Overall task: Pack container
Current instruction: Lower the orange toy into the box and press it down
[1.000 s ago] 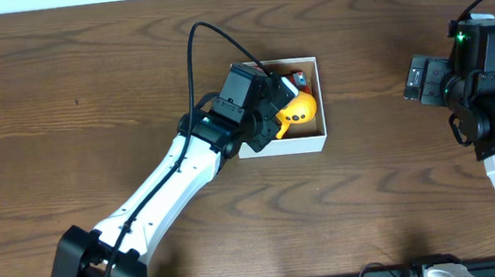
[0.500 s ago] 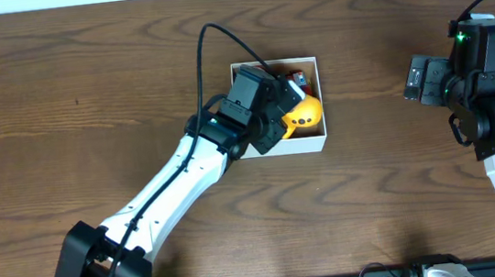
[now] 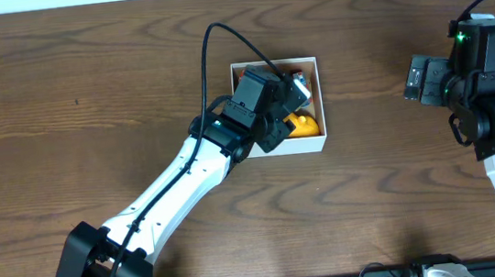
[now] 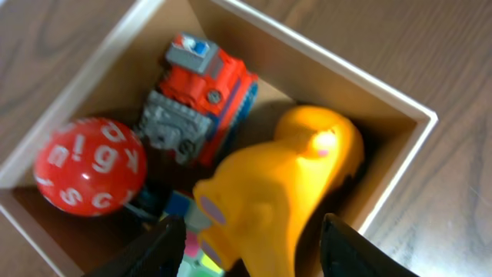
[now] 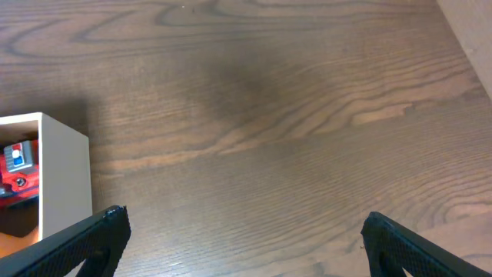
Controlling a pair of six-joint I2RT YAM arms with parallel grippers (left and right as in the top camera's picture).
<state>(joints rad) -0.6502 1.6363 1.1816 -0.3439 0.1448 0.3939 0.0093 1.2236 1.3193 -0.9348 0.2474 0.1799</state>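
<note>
The white-walled, tan-lined container (image 3: 308, 145) holds a duck (image 4: 284, 185), truck (image 4: 201, 96) and ball (image 4: 91, 165). The left pincer (image 4: 254, 235) gapes astride the duck; the right pincer (image 5: 246, 231) gapes too.

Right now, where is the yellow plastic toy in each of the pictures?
Overhead: yellow plastic toy in the white-walled square cardboard container, near its lower right corner.
Left wrist: bottom centre, beside the container's right wall.
Right wrist: not in it; only the container's wall at the left edge.
Shared landmark: the container.

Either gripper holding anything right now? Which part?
The left gripper straddles the near end of the yellow toy inside the container; firm contact can't be told. The right gripper is open, empty.
</note>
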